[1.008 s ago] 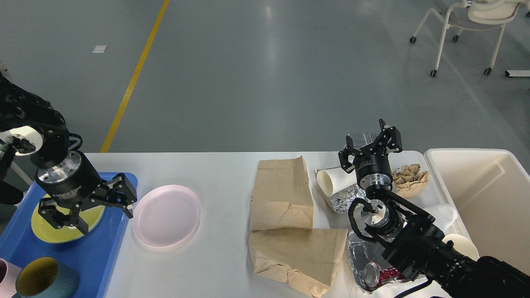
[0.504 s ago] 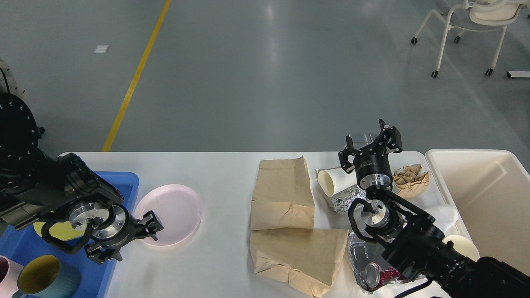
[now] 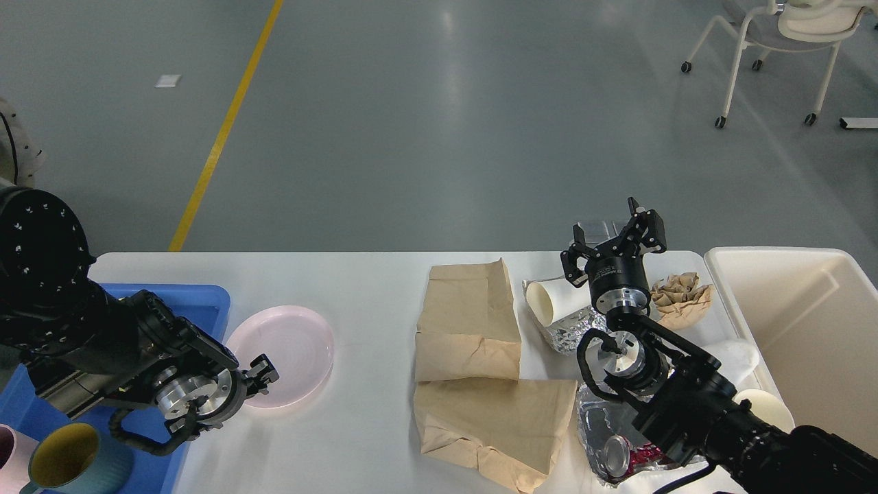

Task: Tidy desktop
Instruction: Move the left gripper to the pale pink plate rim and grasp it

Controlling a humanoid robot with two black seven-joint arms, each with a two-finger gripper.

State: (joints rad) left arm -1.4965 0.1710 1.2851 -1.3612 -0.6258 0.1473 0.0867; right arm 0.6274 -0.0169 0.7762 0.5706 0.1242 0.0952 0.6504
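The white desktop [image 3: 363, 288] spans the view. A pink plate [image 3: 291, 346] lies on it just right of the blue tray [image 3: 202, 302]. My left gripper [image 3: 263, 375] is low at the plate's near-left rim; its fingers stand open and hold nothing. My right gripper [image 3: 612, 239] is open and empty, held up over the table's far edge behind a tipped white paper cup [image 3: 549, 300]. Two flat brown paper bags [image 3: 470, 322] lie mid-table. Crumpled foil [image 3: 575, 328], crumpled brown paper [image 3: 680, 295] and a crushed can [image 3: 619, 453] lie around the right arm.
A cream-white bin [image 3: 802, 322] stands at the right end of the table. A yellow-lined teal mug [image 3: 65, 463] and a pink mug [image 3: 10, 449] sit at the tray's near end. My left arm hides most of the tray. A wheeled chair [image 3: 775, 41] stands far right.
My left arm swung from above the tray's yellow plate down and right to the pink plate's near-left rim. The yellow plate is now hidden. The right arm has not moved.
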